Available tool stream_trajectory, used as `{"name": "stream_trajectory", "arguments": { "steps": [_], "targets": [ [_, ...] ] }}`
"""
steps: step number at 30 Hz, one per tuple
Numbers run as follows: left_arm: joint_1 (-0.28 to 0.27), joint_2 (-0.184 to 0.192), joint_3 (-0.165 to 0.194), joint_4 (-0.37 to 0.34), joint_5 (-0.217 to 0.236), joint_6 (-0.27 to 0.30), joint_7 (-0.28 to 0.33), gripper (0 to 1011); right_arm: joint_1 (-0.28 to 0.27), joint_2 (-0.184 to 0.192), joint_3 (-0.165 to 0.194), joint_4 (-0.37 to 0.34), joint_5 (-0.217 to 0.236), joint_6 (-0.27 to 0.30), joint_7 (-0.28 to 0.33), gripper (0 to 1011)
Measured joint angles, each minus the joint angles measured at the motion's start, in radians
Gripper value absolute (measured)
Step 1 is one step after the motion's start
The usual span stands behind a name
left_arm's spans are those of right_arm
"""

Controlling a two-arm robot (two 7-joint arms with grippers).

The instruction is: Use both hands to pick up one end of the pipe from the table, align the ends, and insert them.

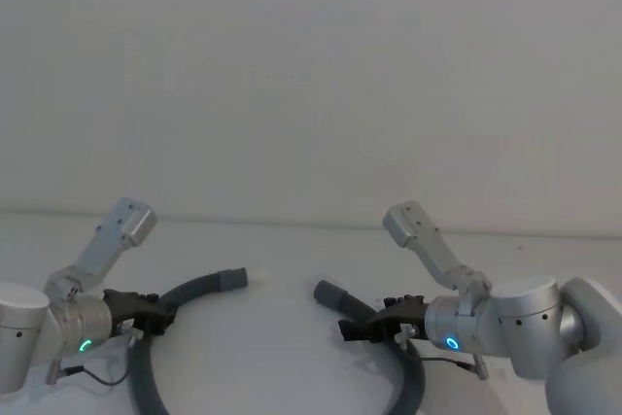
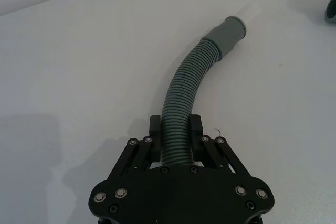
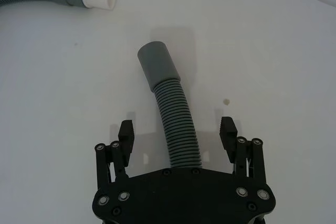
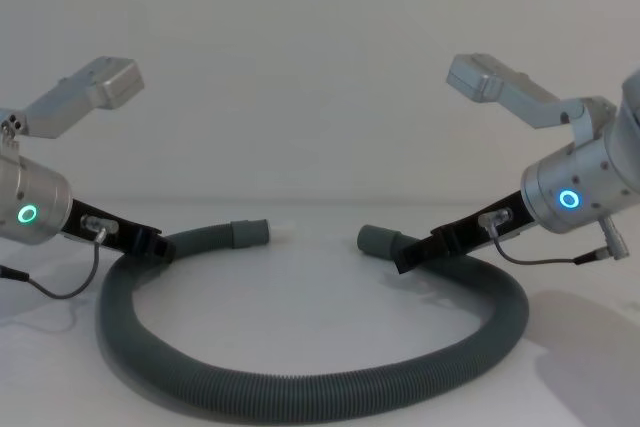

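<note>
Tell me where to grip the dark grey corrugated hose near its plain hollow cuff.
Probably the ribs just behind the smooth grey cuff, coming along the hose from behind: the right gripper's open fingers straddle them, leaving the cuff's mouth free.

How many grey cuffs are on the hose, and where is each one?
2. The white-tipped cuff is ahead of the left gripper, shut on the hose; the plain cuff is ahead of the open right gripper. None seems hidden.
</note>
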Motion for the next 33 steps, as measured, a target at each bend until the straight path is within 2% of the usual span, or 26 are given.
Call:
{"name": "stream_trajectory", "arguments": {
  "steps": [1,12,33],
  "targets": [
    [0.000,0.000,0.000,0.000,0.000,0.000,0.000,288,0.000,0.000,0.000,0.000,0.000,0.000,0.000,1000],
    [0.000,0.000,0.000,0.000,0.000,0.000,0.000,288,0.000,0.000,0.000,0.000,0.000,0.000,0.000,1002],
    [0.000,0.000,0.000,0.000,0.000,0.000,0.000,288,0.000,0.000,0.000,0.000,0.000,0.000,0.000,914]
  ]
}}
